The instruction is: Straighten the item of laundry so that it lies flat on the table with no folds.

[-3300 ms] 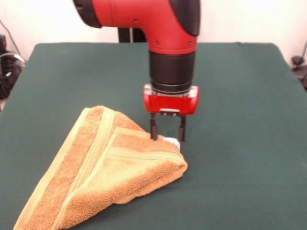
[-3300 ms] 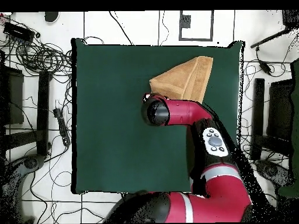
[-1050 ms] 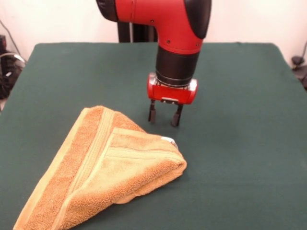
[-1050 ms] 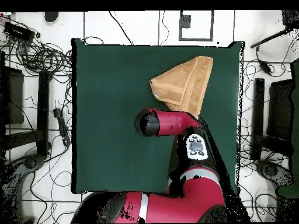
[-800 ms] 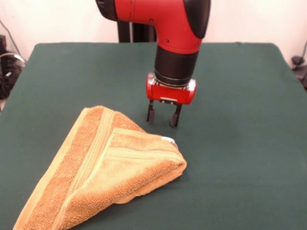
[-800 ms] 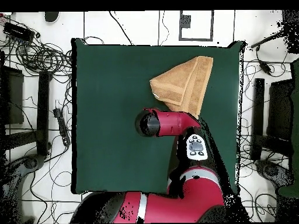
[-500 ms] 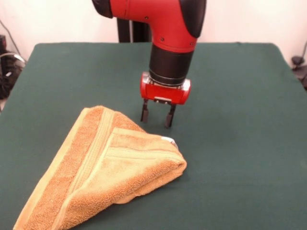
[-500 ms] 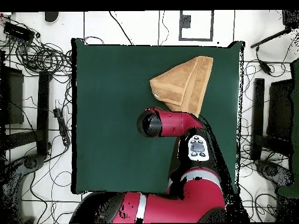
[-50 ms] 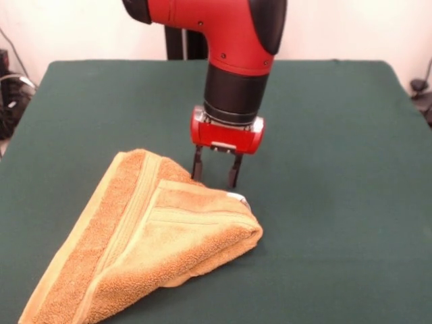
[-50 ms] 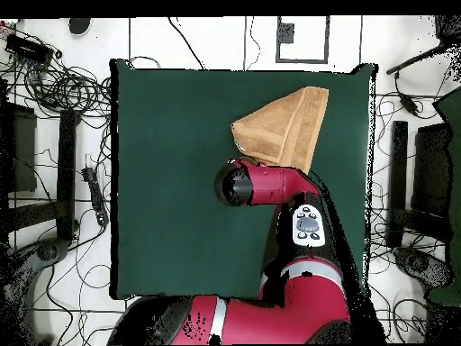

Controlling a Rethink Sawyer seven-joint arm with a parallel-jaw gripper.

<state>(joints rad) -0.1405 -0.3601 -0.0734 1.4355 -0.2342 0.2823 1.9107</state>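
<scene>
The hand [image 9: 216,177], fingers apart and empty, hangs just behind the folded towel's [image 9: 145,236] far corner, above the worktop [image 9: 337,169].

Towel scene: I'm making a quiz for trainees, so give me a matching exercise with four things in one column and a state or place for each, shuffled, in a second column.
Things:
1. towel
2. gripper
3. tag
4. table

States or places:
A. open, just behind the towel's far edge
B. white, at the folded corner of the towel
C. folded over into a rough triangle
D. covered in dark green cloth

Pairs: 1-C, 2-A, 3-B, 4-D
</scene>
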